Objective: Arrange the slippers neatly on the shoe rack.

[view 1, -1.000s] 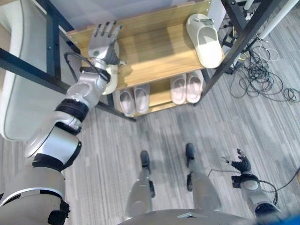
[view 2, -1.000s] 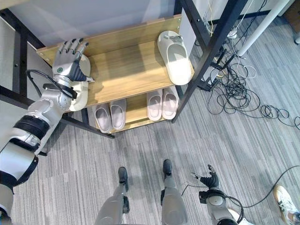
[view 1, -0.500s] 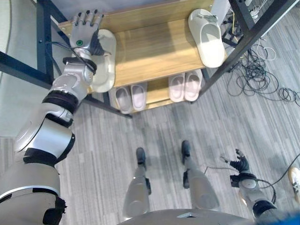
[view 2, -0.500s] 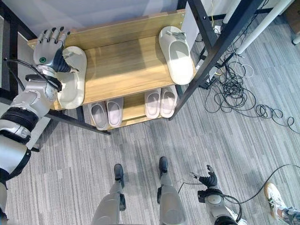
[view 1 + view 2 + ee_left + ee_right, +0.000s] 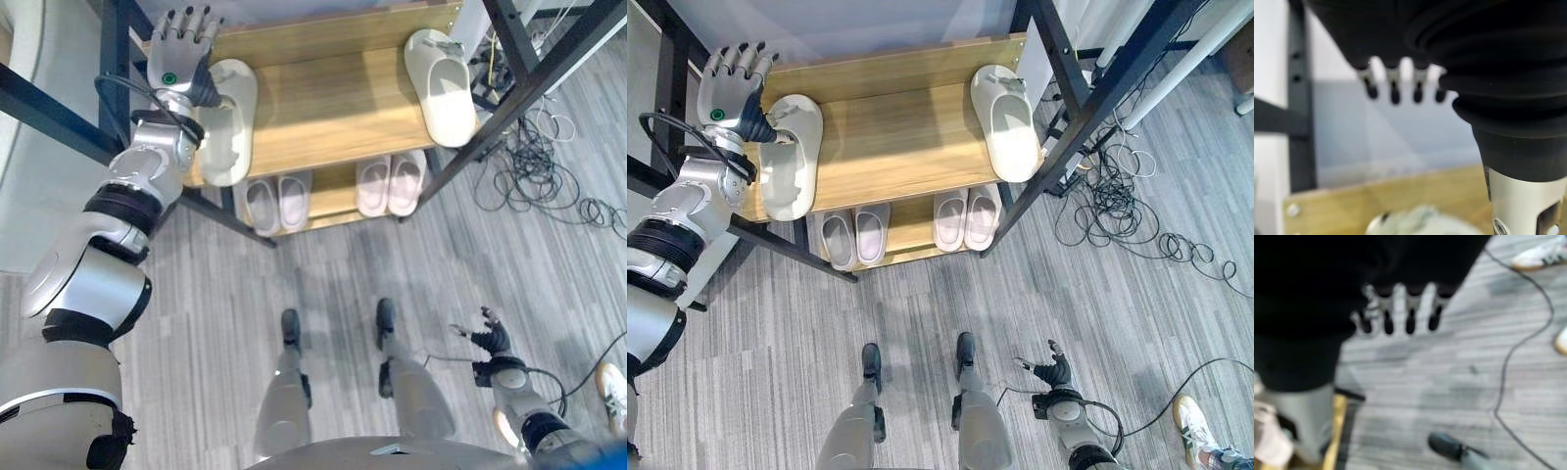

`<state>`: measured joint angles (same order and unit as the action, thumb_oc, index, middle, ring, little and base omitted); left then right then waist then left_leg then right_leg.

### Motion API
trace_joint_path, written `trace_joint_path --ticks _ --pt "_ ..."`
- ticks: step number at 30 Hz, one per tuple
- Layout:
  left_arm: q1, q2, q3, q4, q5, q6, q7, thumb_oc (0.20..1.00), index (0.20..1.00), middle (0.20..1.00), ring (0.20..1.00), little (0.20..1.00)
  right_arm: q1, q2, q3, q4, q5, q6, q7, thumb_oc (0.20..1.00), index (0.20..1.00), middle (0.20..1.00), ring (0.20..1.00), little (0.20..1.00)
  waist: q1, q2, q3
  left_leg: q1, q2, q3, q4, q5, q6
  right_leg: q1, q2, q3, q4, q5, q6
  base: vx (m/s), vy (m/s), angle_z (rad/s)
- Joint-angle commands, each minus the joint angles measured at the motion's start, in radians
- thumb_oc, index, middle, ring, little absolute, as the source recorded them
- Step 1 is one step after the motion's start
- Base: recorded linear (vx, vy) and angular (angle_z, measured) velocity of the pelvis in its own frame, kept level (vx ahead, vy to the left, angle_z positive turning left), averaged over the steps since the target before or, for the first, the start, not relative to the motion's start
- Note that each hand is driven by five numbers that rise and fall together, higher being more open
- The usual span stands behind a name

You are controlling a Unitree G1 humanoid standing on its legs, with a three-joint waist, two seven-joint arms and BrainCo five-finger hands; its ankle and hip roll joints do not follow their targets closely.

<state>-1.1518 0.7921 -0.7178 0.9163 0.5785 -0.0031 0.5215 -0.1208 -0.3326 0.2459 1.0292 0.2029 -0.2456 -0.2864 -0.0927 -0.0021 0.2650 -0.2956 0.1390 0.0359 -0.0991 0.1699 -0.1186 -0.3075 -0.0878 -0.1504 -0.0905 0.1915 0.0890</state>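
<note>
Two pale slippers lie on the wooden top shelf (image 5: 323, 108) of the shoe rack. One slipper (image 5: 227, 122) is at the left end and the other slipper (image 5: 441, 86) at the right end, both pointing toward the back wall. My left hand (image 5: 179, 61) is open above the left slipper's left side, fingers straight toward the back of the rack, thumb touching the slipper. Its fingers (image 5: 1393, 88) reach past the slipper's toe (image 5: 1415, 223) in the left wrist view. My right hand (image 5: 487, 340) hangs open low near the floor, holding nothing.
On the lower shelf stand two pairs of light slippers (image 5: 277, 201) (image 5: 390, 183). Black frame posts (image 5: 509, 98) flank the rack. Tangled cables (image 5: 549, 166) lie on the floor to the right. A white shoe (image 5: 1193, 431) shows at the lower right.
My left hand has moved left, to the left side of the left slipper. The slipper now lies uncovered beside the hand. The camera has shifted slightly. The right hand barely moved.
</note>
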Motion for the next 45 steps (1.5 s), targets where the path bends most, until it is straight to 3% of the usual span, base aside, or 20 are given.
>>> trace_joint_path --ticks 1,17,18,19,20,21,35,41,42,45 --pt "-0.133 0.048 0.006 0.056 -0.008 -0.002 0.016 1.000 1.000 1.000 1.000 1.000 -0.008 -0.034 -0.024 -0.019 0.015 -0.015 -0.008 1.000 1.000 1.000 1.000 1.000 0.026 0.039 0.051 -0.052 -0.025 0.024 0.012 -0.035 0.009 -0.055 -0.041 0.011 0.147 -0.148 0.069 0.00 0.000 0.00" --pt "-0.271 -0.011 -0.089 0.256 -0.028 0.011 0.005 1.000 1.000 1.000 1.000 1.000 -0.007 -0.066 0.009 -0.092 0.013 -0.030 -0.004 1.000 1.000 1.000 1.000 1.000 0.003 0.002 0.065 -0.108 -0.021 0.030 0.012 -0.027 0.007 -0.108 -0.035 0.018 0.131 -0.123 0.073 0.00 0.000 0.00" --pt "-0.273 -0.011 -0.077 0.258 -0.039 0.012 0.012 0.796 0.796 0.796 0.796 0.796 -0.006 -0.067 0.012 -0.099 0.013 -0.030 -0.003 1.000 1.000 1.000 1.000 1.000 0.002 -0.001 0.064 -0.111 -0.020 0.032 0.012 -0.026 0.007 -0.111 -0.034 0.020 0.129 -0.121 0.074 0.00 0.000 0.00" --pt "-0.270 -0.013 -0.062 0.263 -0.051 0.015 0.022 0.476 0.476 0.476 0.476 0.476 -0.004 -0.066 0.018 -0.108 0.009 -0.030 -0.004 1.000 1.000 1.000 1.000 1.000 0.001 -0.004 0.066 -0.113 -0.018 0.034 0.012 -0.025 0.007 -0.113 -0.033 0.022 0.128 -0.121 0.073 0.00 0.000 0.00" --pt "-0.272 -0.019 -0.060 0.265 -0.059 0.014 0.025 0.231 0.231 0.231 0.231 0.231 -0.002 -0.068 0.020 -0.113 0.009 -0.031 0.000 1.000 1.000 1.000 1.000 1.000 -0.001 -0.005 0.066 -0.115 -0.017 0.035 0.012 -0.024 0.007 -0.116 -0.032 0.022 0.129 -0.121 0.073 -0.01 -0.017 -0.06" --pt "-0.265 -0.021 -0.052 0.277 -0.065 0.019 0.038 0.200 0.200 0.200 0.200 0.200 0.002 -0.068 0.025 -0.117 0.006 -0.033 -0.002 1.000 1.000 1.000 1.000 1.000 -0.003 -0.008 0.068 -0.116 -0.016 0.035 0.012 -0.024 0.007 -0.119 -0.031 0.023 0.130 -0.121 0.072 -0.01 -0.020 -0.08" --pt "-0.217 -0.110 0.044 0.119 -0.105 0.007 0.102 0.200 0.200 0.200 0.200 0.200 0.043 -0.061 0.028 -0.152 -0.028 -0.031 -0.019 1.000 1.000 1.000 1.000 1.000 -0.005 -0.002 0.087 -0.097 -0.013 0.037 0.012 -0.030 0.003 -0.113 -0.030 0.024 0.149 -0.141 0.064 0.00 -0.007 -0.01" --pt "-0.238 -0.173 0.053 0.041 -0.051 0.043 0.200 0.200 0.200 0.200 0.200 0.200 0.050 -0.100 0.035 -0.217 -0.080 -0.037 -0.061 1.000 1.000 1.000 1.000 1.000 -0.023 -0.016 0.110 -0.101 0.003 0.062 0.012 -0.026 0.000 -0.142 -0.014 0.050 0.159 -0.135 0.061 -0.02 -0.076 -0.20" --pt "-0.253 -0.180 0.006 0.083 0.030 0.084 0.218 0.200 0.200 0.200 0.200 0.200 0.047 -0.112 0.031 -0.210 -0.074 -0.045 -0.067 1.000 1.000 1.000 1.000 1.000 -0.032 -0.018 0.113 -0.100 0.008 0.076 0.012 -0.031 0.000 -0.151 -0.011 0.059 0.161 -0.137 0.063 0.00 -0.049 -0.29" --pt "-0.290 -0.217 -0.013 0.131 0.032 0.098 0.209 0.200 0.200 0.200 0.200 0.200 0.045 -0.134 0.013 -0.188 -0.066 -0.048 -0.078 1.000 1.000 1.000 1.000 1.000 -0.041 -0.013 0.110 -0.104 0.014 0.086 0.012 -0.031 0.000 -0.164 -0.007 0.069 0.160 -0.136 0.062 0.01 -0.048 -0.24"
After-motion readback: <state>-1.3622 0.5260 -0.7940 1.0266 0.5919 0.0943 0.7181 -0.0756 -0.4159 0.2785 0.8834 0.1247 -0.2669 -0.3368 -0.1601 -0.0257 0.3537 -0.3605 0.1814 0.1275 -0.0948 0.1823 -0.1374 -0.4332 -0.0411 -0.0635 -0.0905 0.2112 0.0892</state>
